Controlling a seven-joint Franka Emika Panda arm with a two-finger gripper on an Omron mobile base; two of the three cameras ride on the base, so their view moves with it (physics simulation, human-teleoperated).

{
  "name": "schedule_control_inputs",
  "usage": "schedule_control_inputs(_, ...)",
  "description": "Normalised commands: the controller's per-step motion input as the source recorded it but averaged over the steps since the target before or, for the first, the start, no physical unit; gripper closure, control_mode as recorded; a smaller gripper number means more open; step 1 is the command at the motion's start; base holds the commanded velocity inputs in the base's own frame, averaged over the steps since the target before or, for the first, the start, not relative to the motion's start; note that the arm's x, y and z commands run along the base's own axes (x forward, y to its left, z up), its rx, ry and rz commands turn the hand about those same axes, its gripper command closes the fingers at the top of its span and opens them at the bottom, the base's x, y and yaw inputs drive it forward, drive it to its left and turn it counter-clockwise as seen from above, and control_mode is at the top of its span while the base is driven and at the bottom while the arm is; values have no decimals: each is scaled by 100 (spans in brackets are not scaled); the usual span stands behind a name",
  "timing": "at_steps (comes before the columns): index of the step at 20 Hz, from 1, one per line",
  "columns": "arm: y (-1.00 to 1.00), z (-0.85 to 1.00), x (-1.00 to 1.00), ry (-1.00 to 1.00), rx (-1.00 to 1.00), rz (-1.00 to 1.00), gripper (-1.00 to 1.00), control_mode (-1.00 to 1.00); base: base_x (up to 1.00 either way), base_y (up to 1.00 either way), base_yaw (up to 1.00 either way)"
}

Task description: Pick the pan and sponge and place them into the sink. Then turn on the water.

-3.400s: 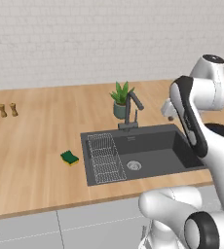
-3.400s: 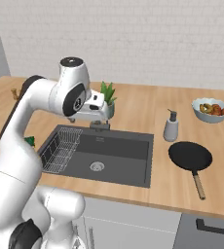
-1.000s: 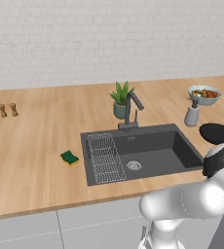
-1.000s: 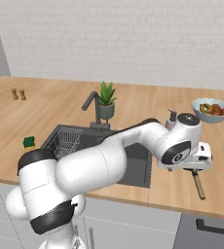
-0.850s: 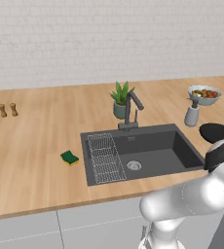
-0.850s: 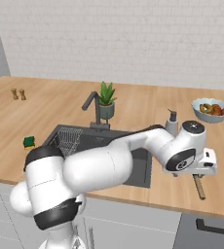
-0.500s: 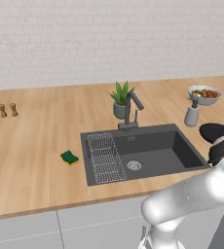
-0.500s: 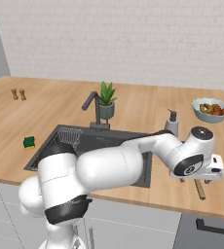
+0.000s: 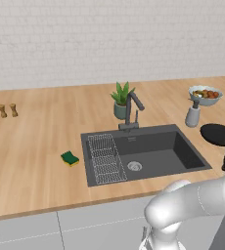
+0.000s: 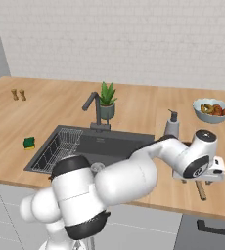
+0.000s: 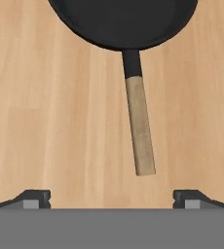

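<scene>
Wooden counter runs under a white brick wall, with the sink point(image 9: 144, 156) recessed at its middle. Claw point(image 11: 111, 198) hangs over bare wood to the right of the basin, fingers spread wide, nothing between them.

Pan point(image 11: 122, 19) lies flat on the counter just ahead of the claw. Its handle point(image 11: 139, 127) points back toward the claw, the free end stopping short of the gap between the fingertips point(image 11: 33, 198) and slightly right of centre. Handle is black near the bowl, pale wood for the rest, and runs a little off the claw's axis.

Sponge point(image 9: 70, 158) sits well apart, on the far side of the sink from the claw, beside the dish rack point(image 9: 105, 158). Soap bottle point(image 10: 171, 125) and fruit bowl point(image 10: 212, 110) stand beyond the pan. No water at the faucet point(image 9: 131, 111).

Step in hand, as I judge it: gripping the pan. To do it well, advance until the wooden handle lies between the fingers, shift right to centre it, twist slightly to square up, descend, close. Gripping nearer the bowl should limit sag when lifted.
</scene>
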Motion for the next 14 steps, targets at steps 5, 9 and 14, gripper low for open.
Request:
schedule_control_inputs(5,-1,-34,13,0,0,0,-100,-100,0,0,0)
schedule_control_inputs(9,-1,-33,4,0,0,0,-100,-100,0,0,0)
schedule_control_inputs(14,-7,-31,8,0,0,0,-100,-100,0,0,0)
